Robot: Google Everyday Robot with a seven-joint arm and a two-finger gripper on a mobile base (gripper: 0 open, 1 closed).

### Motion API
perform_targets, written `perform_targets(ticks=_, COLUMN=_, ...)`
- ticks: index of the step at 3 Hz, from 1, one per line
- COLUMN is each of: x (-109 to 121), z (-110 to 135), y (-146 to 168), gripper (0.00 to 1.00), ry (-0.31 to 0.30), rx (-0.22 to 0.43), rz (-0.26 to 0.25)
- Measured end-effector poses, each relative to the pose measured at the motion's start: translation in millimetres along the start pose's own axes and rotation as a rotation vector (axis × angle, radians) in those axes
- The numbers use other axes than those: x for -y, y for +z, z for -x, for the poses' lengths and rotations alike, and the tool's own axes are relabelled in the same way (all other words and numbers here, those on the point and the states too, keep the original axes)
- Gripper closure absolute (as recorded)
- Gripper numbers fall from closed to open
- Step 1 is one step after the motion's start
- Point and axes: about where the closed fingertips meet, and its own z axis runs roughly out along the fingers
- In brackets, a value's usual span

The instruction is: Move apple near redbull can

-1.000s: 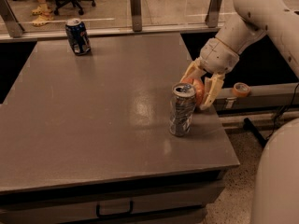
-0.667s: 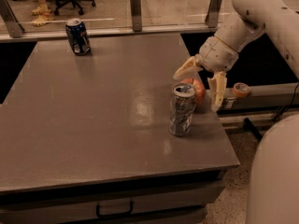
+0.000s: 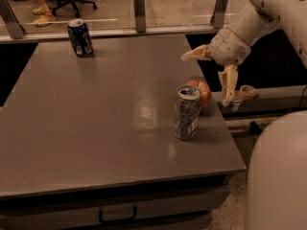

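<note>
The apple (image 3: pixel 203 93) is red-orange and rests on the grey table (image 3: pixel 96 128) near its right edge, partly hidden behind the top of the redbull can. The redbull can (image 3: pixel 186 113) is slim, silver-grey and dented, standing upright just in front of and left of the apple. My gripper (image 3: pixel 208 78) hovers above and slightly right of the apple, open and empty, with one finger (image 3: pixel 195 55) pointing left and the other finger (image 3: pixel 229 84) hanging down beside the apple.
A shorter dark blue can (image 3: pixel 79 37) stands at the table's far left. A tape roll (image 3: pixel 247 92) sits on a ledge to the right of the table. A glass partition (image 3: pixel 139 8) runs along the back edge. The robot's white base (image 3: pixel 278 176) fills the lower right.
My gripper has opened, let go of the apple and risen up and away to the right. The apple now sits on the table behind the redbull can.
</note>
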Motion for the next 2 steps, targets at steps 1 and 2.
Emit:
perform_targets(ticks=1, x=14.6, z=-20.4, y=-34.4, gripper=0.0, ry=0.048, rx=0.011, rz=-0.113)
perform_targets(ticks=2, x=17.2, z=-36.1, y=-85.4, gripper=0.0, ry=0.11, rx=0.011, rz=-0.253)
